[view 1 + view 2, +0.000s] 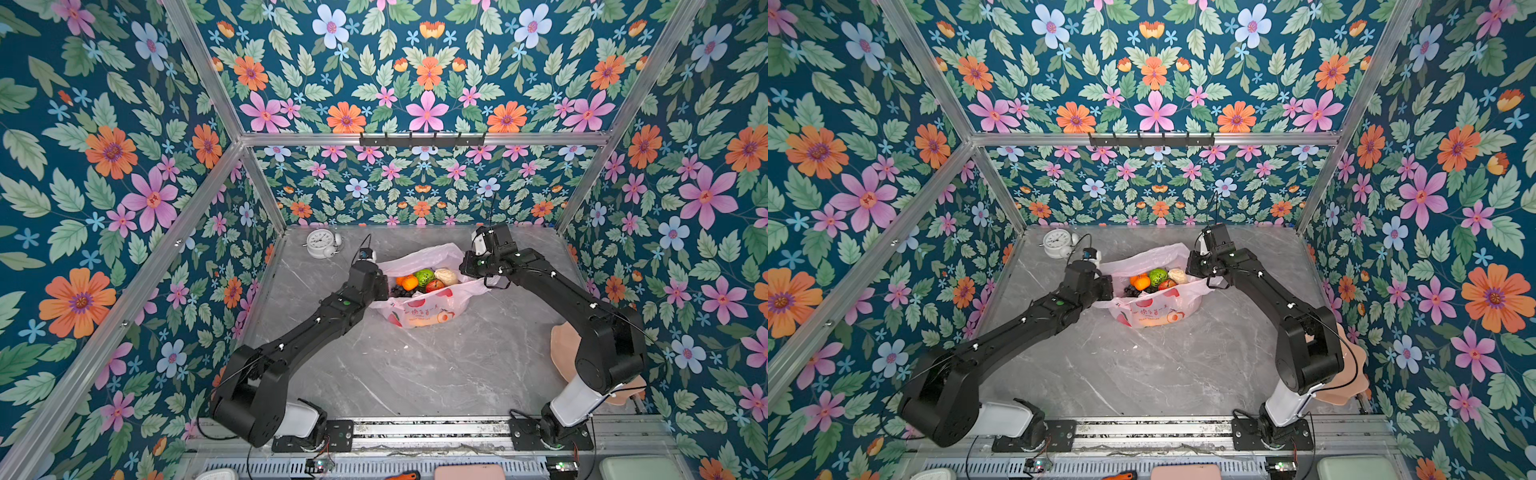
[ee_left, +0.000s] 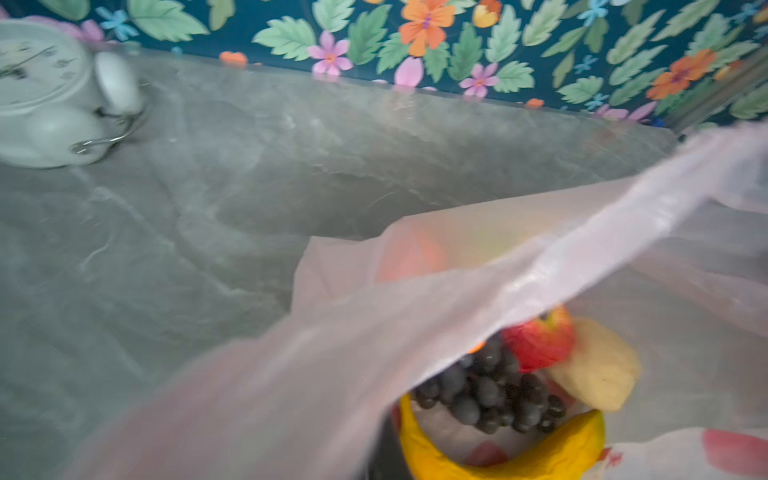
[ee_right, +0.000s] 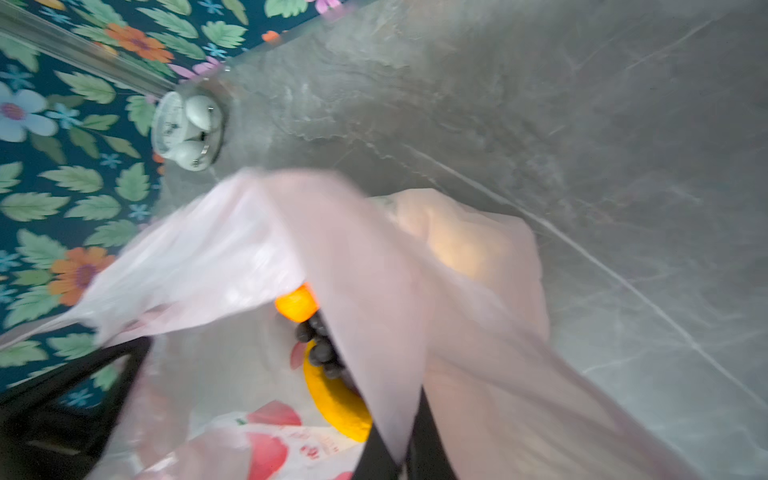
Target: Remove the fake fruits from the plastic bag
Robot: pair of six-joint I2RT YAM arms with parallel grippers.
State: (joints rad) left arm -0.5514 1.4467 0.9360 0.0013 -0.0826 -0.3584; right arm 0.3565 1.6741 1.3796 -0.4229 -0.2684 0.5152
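The left gripper (image 1: 382, 286) and right gripper (image 1: 468, 266) clamp opposite rims of the bag (image 1: 419, 313), spreading its mouth. Next, one likely must release and lift out fruits (image 1: 424, 279).

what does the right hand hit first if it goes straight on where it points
The bag: the right hand is shut on its film, which drapes ahead; probably a cream fruit behind.

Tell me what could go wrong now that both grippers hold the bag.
1. The left gripper and right gripper are shut on opposite rims of the thin plastic bag; pulling apart may tear it or let it slip.
2. The fake fruits are heaped loosely; tipping the bag could send round ones rolling across the table.
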